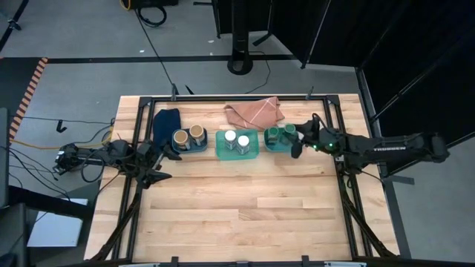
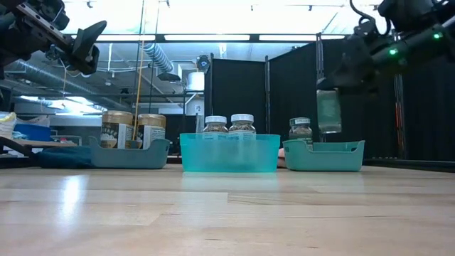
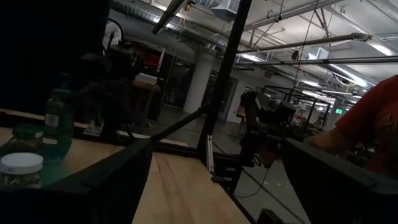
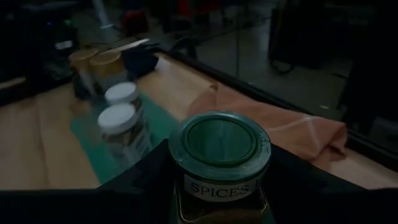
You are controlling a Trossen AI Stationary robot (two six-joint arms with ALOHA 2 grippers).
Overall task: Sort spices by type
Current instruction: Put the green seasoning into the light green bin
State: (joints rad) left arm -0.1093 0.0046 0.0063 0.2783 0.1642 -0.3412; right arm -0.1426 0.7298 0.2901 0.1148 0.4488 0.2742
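Three teal trays stand in a row at the table's far side. Two tan-lidded spice jars (image 1: pixel 188 135) stand in the left tray (image 1: pixel 202 147). The middle tray (image 1: pixel 221 150) holds two white-lidded jars (image 1: pixel 237 139). In the right tray (image 2: pixel 334 156) one green-lidded jar (image 2: pixel 300 129) stands upright. My right gripper (image 2: pixel 329 91) is shut on a second green-lidded jar (image 4: pixel 219 146) above that tray. Above the table's left edge my left gripper (image 3: pixel 211 186) is open and holds nothing. My right gripper pinches the green-lidded jar by its body just under the lid (image 4: pixel 179 198), one finger (image 4: pixel 140 180) on each side. The fingers reach in from the table's right, slanting slightly down. The jar hangs upright, lid up, lifted clear above the right tray.
A pink cloth (image 1: pixel 254 113) lies at the far edge behind the trays, and a dark blue cloth (image 1: pixel 165 122) lies by the left tray. A black metal frame (image 1: pixel 237 99) borders the table. The wood nearer the front is bare (image 1: pixel 237 215). A person's red sleeve (image 3: pixel 379 118) shows beyond the table.
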